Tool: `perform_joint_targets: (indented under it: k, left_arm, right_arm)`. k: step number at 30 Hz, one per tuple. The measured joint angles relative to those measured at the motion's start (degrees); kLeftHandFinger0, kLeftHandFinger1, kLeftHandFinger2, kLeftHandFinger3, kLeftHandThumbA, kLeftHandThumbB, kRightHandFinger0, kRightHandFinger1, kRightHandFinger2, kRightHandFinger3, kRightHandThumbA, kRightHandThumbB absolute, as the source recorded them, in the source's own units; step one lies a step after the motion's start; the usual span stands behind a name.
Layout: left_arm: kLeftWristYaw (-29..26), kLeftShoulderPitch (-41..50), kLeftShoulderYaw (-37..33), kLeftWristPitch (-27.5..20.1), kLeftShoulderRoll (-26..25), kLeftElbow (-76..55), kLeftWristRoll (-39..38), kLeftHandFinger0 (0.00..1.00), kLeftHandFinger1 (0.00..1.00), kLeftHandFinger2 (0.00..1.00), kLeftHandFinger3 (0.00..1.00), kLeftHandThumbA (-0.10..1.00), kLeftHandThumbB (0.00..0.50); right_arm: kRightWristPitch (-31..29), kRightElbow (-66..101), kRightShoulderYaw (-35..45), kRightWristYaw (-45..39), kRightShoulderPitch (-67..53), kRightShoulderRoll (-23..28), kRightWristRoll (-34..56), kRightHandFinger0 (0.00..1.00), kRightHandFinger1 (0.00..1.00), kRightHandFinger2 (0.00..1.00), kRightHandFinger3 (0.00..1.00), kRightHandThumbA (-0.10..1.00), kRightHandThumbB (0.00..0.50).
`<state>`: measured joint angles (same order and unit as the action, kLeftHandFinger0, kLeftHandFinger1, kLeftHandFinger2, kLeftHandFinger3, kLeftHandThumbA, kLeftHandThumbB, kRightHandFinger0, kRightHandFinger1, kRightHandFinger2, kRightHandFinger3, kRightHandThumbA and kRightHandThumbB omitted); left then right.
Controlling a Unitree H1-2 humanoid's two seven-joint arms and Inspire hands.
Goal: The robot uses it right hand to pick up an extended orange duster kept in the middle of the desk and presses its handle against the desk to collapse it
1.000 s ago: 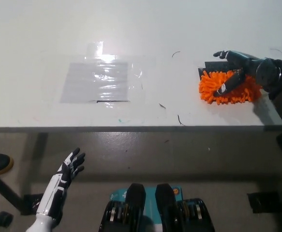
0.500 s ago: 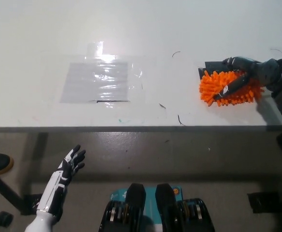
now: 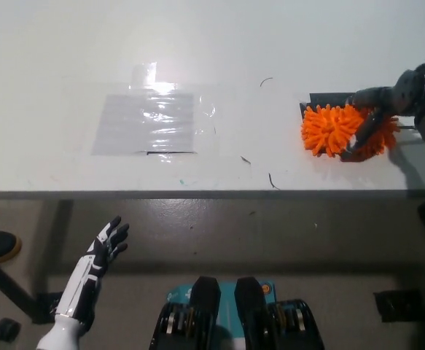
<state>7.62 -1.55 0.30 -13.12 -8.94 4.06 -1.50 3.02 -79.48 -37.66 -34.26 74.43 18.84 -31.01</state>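
Duster [image 3: 334,129] apparently in right hand [image 3: 373,115]

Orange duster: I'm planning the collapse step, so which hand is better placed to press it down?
The right hand. It is already closed around the orange duster on the desk, while the left hand hangs open below the desk edge, far off.

A white table [image 3: 66,58] carries a clear plastic sheet [image 3: 148,122] taped near its middle and an orange duster [image 3: 337,130] at its right.
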Motion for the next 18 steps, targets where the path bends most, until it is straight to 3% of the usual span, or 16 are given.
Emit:
perform_joint_targets:
  k: [3,4,5,8,9,11,15,17,18]
  left_arm:
    - [0.0,-0.5,0.1,0.0,0.0,0.0,0.0,1.0,1.0,1.0,1.0,1.0,0.116]
    - [0.0,-0.6,0.1,0.0,-0.1,0.0,0.0,1.0,1.0,1.0,1.0,1.0,0.116]
    - [0.0,-0.7,0.1,0.0,-0.1,0.0,0.0,1.0,1.0,1.0,1.0,1.0,0.107]
    - [0.0,-0.7,0.1,0.1,-0.1,0.0,0.0,1.0,1.0,1.0,1.0,1.0,0.106]
    - [0.0,-0.7,0.1,0.2,-0.1,0.0,-0.1,1.0,1.0,1.0,1.0,1.0,0.106]
    - [0.0,-0.7,0.1,0.2,-0.1,0.0,-0.1,1.0,1.0,1.0,1.0,1.0,0.104]
    - [0.0,-0.7,0.1,0.3,-0.1,0.0,-0.1,1.0,1.0,1.0,1.0,1.0,0.098]
    - [0.0,-0.7,0.1,0.3,-0.1,0.0,-0.1,1.0,1.0,1.0,1.0,1.0,0.094]
    - [0.0,-0.7,0.1,0.3,-0.1,0.0,-0.1,1.0,1.0,1.0,1.0,1.0,0.088]
  right_arm:
    - [0.0,0.0,-2.4,2.5,0.1,0.1,-1.7,0.46,0.5,0.63,0.86,-0.1,0.11]
    - [0.0,0.0,-2.9,3.0,0.1,0.1,-2.1,0.24,0.31,0.52,0.84,-0.1,0.08]
    - [-0.1,0.0,-2.7,4.1,-0.1,0.2,-2.1,0.01,0.15,0.36,0.59,-0.1,0.072]
    - [-0.5,0.1,-1.4,7.4,-1.4,0.5,-2.0,0.0,0.2,0.41,0.63,-0.1,0.064]
    - [-0.8,0.1,-0.8,9.0,-1.8,0.8,-1.9,0.0,0.14,0.37,0.5,-0.1,0.089]
    - [-1.6,0.1,0.9,11.2,-2.6,1.2,-1.6,0.0,0.25,0.69,0.84,-0.1,0.116]
    - [-3.3,0.2,4.4,15.3,-4.7,2.0,-0.6,0.0,0.28,0.82,0.94,-0.1,0.134]
    - [-4.6,0.2,5.9,17.5,-5.5,2.2,-0.4,0.01,0.5,1.0,1.0,-0.1,0.14]
    - [-5.3,0.3,6.5,18.6,-6.0,2.4,-0.3,0.04,0.59,1.0,1.0,-0.1,0.135]
